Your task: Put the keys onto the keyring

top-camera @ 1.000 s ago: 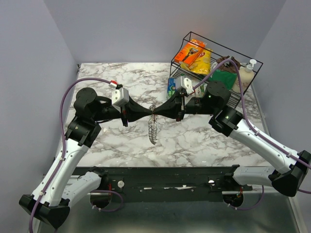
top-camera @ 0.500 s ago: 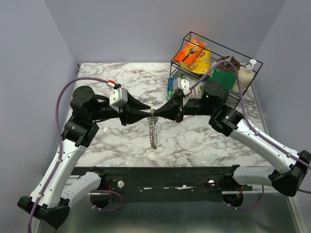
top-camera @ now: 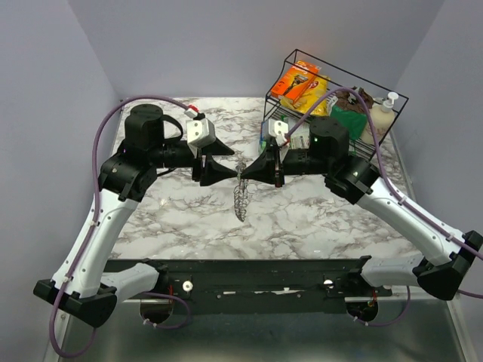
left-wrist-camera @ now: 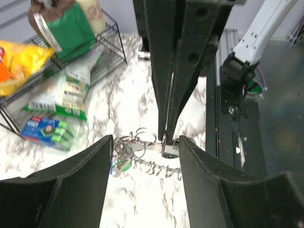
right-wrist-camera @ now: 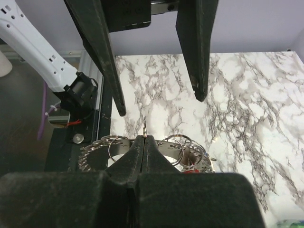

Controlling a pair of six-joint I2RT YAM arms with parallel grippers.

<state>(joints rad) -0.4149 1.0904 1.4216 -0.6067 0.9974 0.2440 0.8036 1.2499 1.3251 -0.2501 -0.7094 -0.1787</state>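
**Top view.** The right gripper [top-camera: 247, 172] is clamped on the top of the keyring [top-camera: 240, 197]. The keyring hangs edge-on above the table [top-camera: 189, 219], with its keys [top-camera: 240, 215] strung below. The left gripper [top-camera: 230, 169] faces it, jaws apart and holding nothing. Risk: one thin pinch carries the whole load. Any sideways move of the right arm could make the ring swing or pivot in the grip.

**Left wrist view.** The left fingers [left-wrist-camera: 71, 185] stand wide on either side of the ring. The right gripper's tips come down between them onto the wire. A green-headed key [left-wrist-camera: 122, 166] dangles at the left. Risk: if the left jaws close from here, they could catch loose keys instead of the wire, or strike the right fingers.

**Right wrist view.** The right fingers [right-wrist-camera: 128, 166] are pressed together on the wire, with loops and keys bunched on both sides. The ring's opening cannot be located. Risk: if the opening points downward, strung keys may slide off. If the pinch slips, the bundle drops to the table.
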